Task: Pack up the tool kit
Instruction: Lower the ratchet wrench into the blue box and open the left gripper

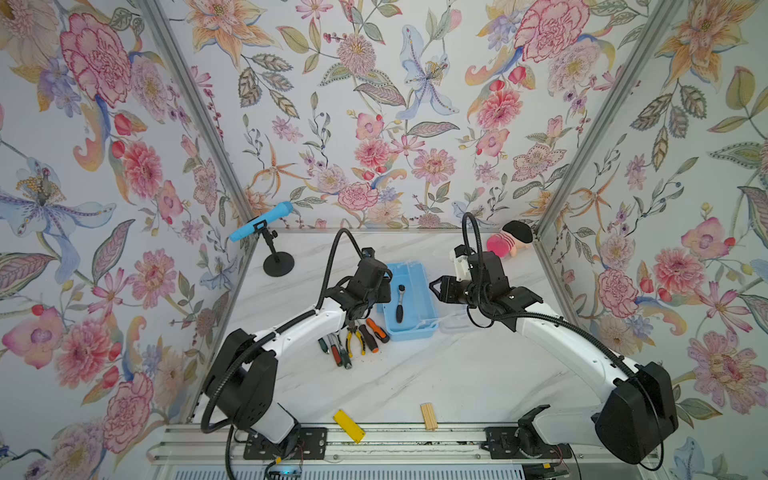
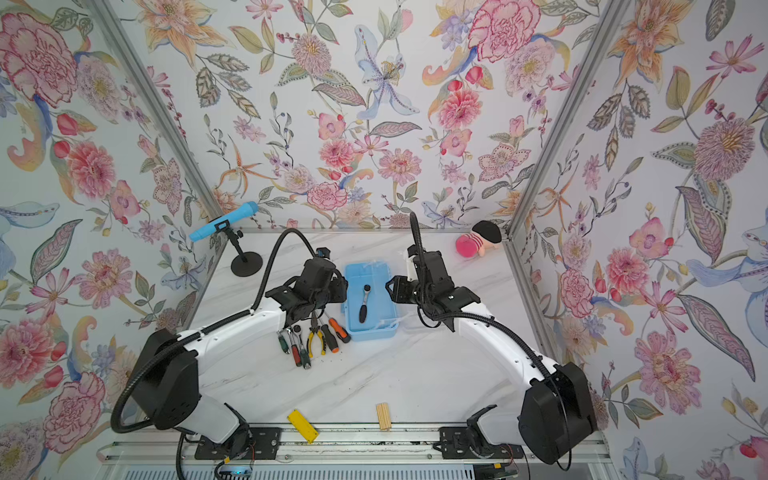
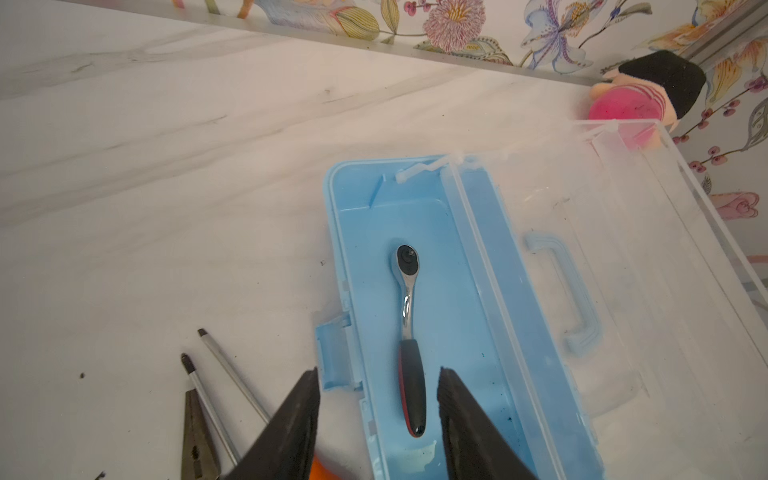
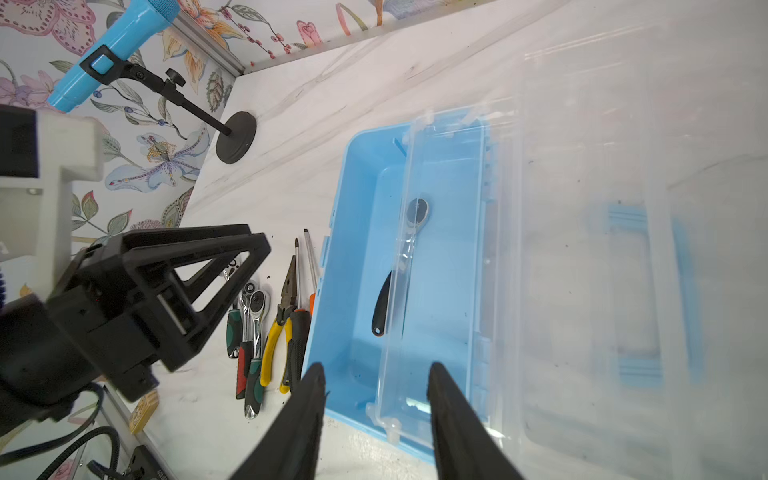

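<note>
Light-blue box point(image 1: 409, 334) at the centre of the table point(image 1: 415, 382), clear lid point(image 3: 602, 249) lying open toward 3 o'clock. One ratchet point(image 3: 409, 316) inside.

Loose tools point(image 2: 316, 338) bunched at the box's 8 o'clock, handles touching.

Left end effector point(image 3: 378, 374) spread, empty, over the box's latch wall. Right end effector point(image 4: 376, 370) spread, pinching nothing, by the lid's hinge edge.

Risks: a grab into the packed handles may catch two tools or scatter neighbours; the right arm could knock the lid.

Right wrist view shows the whole row, yellow pliers point(image 4: 274, 340) included. Left wrist view shows only tips.

Floral wallpaper point(image 1: 374, 83), with pink, orange and blue blooms on a pale ground, covers the back and both side walls. Aluminium corner posts point(image 1: 194, 108) join the panels. The white marble-patterned tabletop point(image 1: 436, 374) is evenly lit, with an aluminium rail point(image 1: 415, 441) along its front edge.
</note>
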You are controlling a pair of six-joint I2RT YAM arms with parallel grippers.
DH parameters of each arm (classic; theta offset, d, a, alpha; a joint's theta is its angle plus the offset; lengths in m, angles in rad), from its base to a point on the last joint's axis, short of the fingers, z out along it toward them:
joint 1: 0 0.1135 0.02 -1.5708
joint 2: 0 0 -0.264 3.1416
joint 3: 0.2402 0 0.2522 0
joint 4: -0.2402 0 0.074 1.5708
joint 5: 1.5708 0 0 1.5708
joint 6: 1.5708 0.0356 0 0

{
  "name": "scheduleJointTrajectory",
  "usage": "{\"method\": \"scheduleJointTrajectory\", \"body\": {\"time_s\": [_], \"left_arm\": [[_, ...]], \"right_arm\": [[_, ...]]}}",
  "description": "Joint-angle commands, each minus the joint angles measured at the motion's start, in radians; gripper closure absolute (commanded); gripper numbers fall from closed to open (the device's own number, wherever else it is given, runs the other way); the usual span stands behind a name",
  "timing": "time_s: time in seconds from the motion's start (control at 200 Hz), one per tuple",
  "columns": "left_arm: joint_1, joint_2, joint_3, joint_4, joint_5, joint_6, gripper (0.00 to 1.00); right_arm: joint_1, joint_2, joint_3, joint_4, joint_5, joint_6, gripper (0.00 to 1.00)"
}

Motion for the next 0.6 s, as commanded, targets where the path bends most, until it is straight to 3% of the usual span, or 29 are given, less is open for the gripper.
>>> {"method": "scheduleJointTrajectory", "body": {"time_s": [0.0,0.275,0.596], "left_arm": [[0.045,-0.115,-0.148,-0.062,-0.118,-0.063,0.5],[0.238,-0.324,-0.445,-0.051,-0.095,-0.156,0.53],[0.339,-0.267,-0.496,0.001,-0.082,-0.17,0.56]], "right_arm": [[0.015,0.0,0.025,-0.04,0.032,-0.035,0.58],[0.04,0.062,0.025,-0.019,0.002,-0.034,0.58],[0.046,0.144,0.075,-0.005,-0.034,-0.036,0.58]]}}
